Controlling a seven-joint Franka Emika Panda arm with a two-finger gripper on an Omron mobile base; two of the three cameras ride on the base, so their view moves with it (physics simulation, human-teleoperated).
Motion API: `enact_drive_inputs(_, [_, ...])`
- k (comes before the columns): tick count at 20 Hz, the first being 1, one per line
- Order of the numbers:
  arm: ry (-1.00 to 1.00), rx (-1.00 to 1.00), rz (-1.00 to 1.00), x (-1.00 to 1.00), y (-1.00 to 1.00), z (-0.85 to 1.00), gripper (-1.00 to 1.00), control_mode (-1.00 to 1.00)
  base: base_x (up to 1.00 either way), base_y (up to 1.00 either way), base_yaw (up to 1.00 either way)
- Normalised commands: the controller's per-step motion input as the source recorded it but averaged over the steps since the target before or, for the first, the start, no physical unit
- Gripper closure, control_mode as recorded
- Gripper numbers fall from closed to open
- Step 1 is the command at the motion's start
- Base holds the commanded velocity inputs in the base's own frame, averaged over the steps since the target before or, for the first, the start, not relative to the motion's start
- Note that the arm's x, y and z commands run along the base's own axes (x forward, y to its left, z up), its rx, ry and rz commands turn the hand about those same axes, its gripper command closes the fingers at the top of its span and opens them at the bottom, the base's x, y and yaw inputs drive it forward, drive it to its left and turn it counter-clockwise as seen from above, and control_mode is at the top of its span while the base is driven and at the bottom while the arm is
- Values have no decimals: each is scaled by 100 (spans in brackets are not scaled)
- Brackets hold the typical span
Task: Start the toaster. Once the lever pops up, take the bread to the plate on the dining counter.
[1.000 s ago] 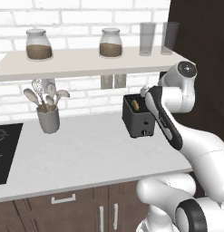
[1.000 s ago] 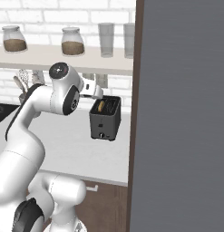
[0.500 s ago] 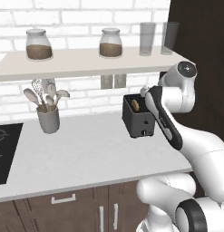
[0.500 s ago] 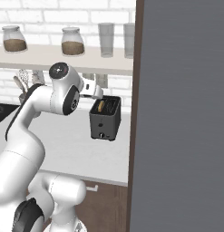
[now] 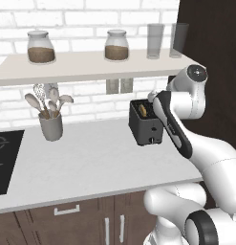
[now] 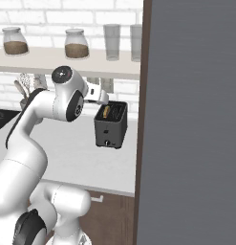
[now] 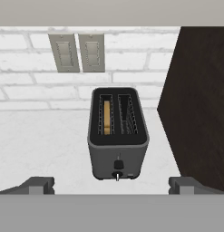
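Pale grey counter (image 5: 91,162) under the brick wall is carrying the toaster (image 7: 118,133), the bread (image 7: 106,117) sitting in its slot at ten o'clock. Nothing is shifting from a second ago: the gripper (image 7: 112,185) is still hovering above with jaws wide, holding nothing. I judge the lever is no longer being pressed.

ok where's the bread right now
The bread stands in the left slot of the toaster in the hand view, on the pale counter below the wall outlets.
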Motion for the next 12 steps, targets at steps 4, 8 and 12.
enact_drive_inputs(4, [0,0,0,0,0,0,-100,-100,0,0,0])
enact_drive_inputs(8, [0,0,0,0,0,0,-100,-100,0,0,0])
enact_drive_inputs(12, [0,0,0,0,0,0,-100,-100,0,0,0])
